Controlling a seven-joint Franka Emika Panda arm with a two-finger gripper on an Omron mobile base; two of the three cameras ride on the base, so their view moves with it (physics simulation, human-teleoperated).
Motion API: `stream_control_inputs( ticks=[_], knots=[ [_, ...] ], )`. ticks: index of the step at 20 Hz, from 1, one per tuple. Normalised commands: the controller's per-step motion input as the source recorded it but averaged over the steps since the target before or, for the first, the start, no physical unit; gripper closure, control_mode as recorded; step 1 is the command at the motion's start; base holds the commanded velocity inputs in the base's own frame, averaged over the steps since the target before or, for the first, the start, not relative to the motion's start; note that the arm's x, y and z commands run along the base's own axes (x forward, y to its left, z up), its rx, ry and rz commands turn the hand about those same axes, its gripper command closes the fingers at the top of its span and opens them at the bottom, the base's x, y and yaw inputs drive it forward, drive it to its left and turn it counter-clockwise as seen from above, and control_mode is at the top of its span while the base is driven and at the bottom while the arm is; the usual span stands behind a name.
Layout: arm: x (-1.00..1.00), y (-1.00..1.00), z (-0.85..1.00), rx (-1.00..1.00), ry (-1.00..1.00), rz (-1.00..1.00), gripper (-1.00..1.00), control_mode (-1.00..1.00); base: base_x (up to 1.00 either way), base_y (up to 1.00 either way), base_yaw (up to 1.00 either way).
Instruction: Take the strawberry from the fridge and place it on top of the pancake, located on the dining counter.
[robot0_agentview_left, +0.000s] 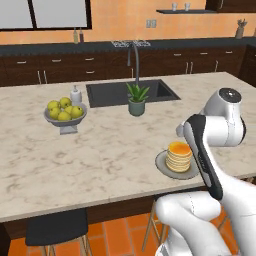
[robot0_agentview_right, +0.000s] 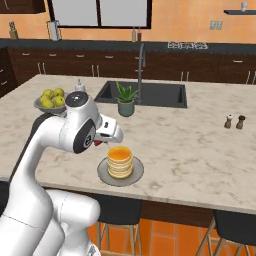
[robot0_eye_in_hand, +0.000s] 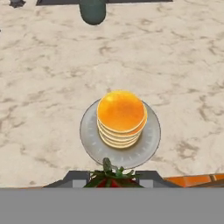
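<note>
Gripped between the half-closed gripper (robot0_eye_in_hand: 112, 178), the strawberry (robot0_eye_in_hand: 111, 174) was held short of the pancake (robot0_eye_in_hand: 121, 114) on the dining counter (robot0_eye_in_hand: 43, 87), where early release risked a miss.

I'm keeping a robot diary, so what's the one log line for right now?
gripper: shut on strawberry | position: near edge of pancake plate | strawberry: not yet placed

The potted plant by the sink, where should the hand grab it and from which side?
Grip the potted plant by its round grey-green pot, low on the wall, with the fingers closing across its width. Come in level from the pancake side: the pot stands upright, the spiky leaves block an approach from above, and the sink and faucet crowd the far side.
</note>
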Motion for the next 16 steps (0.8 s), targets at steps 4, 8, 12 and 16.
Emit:
stream_control_inputs(
  ticks=[4,8,12,16],
  knots=[
    [0.36,-0.18,-0.39,0.00,0.10,0.00,1.00,-1.00,0.00,0.00,0.00],
    [0.46,-0.03,-0.35,0.00,0.07,0.00,1.00,-1.00,0.00,0.00,0.00],
    [0.44,-0.02,-0.36,0.00,0.06,0.00,1.00,-1.00,0.00,0.00,0.00],
    [0.37,-0.03,-0.38,0.00,0.06,0.00,1.00,-1.00,0.00,0.00,0.00]
  ],
)
